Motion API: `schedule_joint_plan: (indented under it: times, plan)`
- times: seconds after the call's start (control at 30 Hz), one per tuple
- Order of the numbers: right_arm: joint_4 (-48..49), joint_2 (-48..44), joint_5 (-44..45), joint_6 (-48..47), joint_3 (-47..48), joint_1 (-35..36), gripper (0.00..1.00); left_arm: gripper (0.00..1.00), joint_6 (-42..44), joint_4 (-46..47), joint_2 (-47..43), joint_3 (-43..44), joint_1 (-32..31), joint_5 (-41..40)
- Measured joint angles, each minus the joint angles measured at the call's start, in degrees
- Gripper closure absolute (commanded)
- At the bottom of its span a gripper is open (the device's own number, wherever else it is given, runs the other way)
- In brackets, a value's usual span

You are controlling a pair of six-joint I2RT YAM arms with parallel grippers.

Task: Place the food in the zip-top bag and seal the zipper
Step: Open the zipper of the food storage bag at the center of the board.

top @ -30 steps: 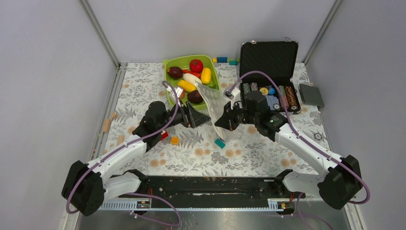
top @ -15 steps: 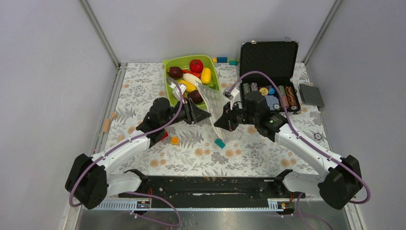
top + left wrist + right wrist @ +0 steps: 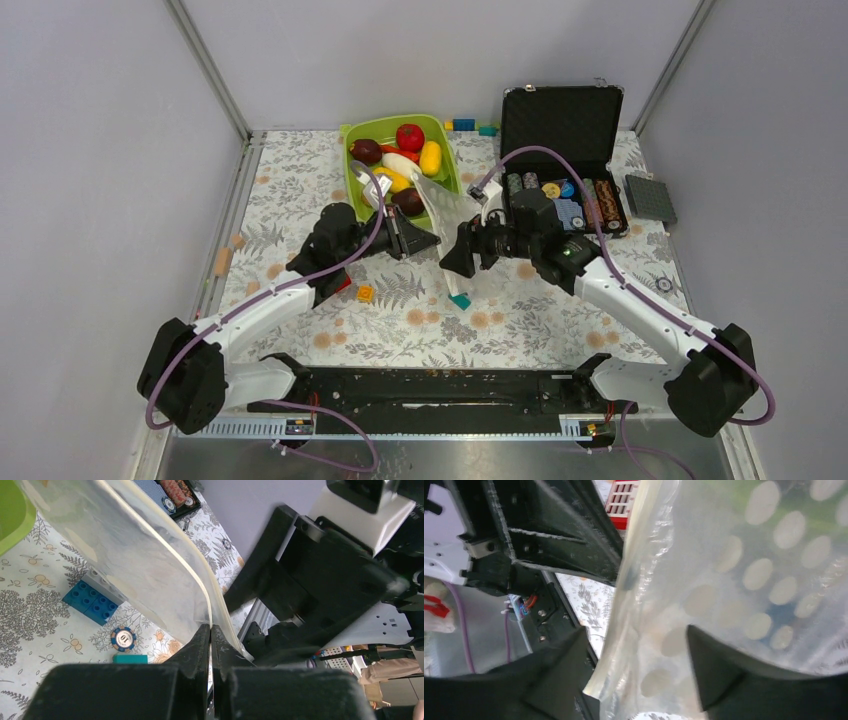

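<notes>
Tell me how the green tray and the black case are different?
The green tray is lime-coloured with no lid; the black case has its lid standing up. The tray holds toy fruit; the case holds poker chips. Both sit at the far end of the table and carry small things.

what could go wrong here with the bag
The left gripper pinches only the thin edge of the bag, so the bag may slip free. The right gripper is open around the bag, very close to the left one, so they might collide. The food sits in the tray, and the mouth looks partly open.
</notes>
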Motion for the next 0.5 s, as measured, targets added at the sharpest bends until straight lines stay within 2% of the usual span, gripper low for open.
schedule_joint_plan:
  times: [0.17, 0.37, 0.5]
  plan:
    - [0.24, -1.57, 6.51, 1.53, 0.04, 0.09, 0.00, 1.00, 0.98, -3.43, -0.76, 0.00, -0.24, -0.46]
    - [1.03, -6.49, 13.62, 0.83, 0.20, 0.09, 0.00, 1.00, 4.31, -12.17, -2.14, 1.16, -3.32, -3.41]
    - [-0.66, -5.57, 17.11, 0.52, 3.37, 0.20, 0.00, 1.00, 5.53, -14.86, -2.80, 1.60, -5.05, -4.50]
